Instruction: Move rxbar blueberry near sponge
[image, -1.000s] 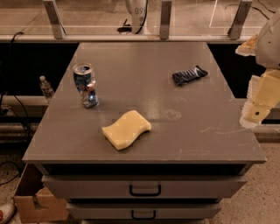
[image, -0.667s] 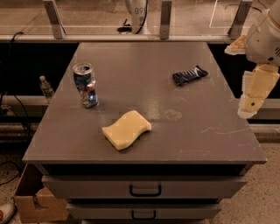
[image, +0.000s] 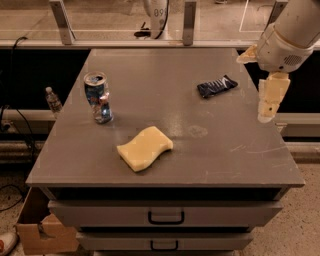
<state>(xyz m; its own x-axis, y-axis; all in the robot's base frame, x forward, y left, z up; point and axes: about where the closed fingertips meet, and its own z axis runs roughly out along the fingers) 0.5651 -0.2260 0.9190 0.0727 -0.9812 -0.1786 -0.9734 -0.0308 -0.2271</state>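
The rxbar blueberry, a flat dark navy bar with pale lettering, lies on the right back part of the grey table top. The pale yellow sponge with wavy sides lies near the front middle, well to the left and in front of the bar. My gripper hangs off the white arm above the table's right edge, to the right of the bar and a little nearer the front, clear of it. It holds nothing that I can see.
A crushed blue-silver drink can stands on the left side of the table. Two drawers are below the top. A small bottle and a cardboard box are at the left, beyond the table.
My arm and gripper have moved left and toward the back along the table's right edge, closer to the bar. The bar, sponge and can have not moved.
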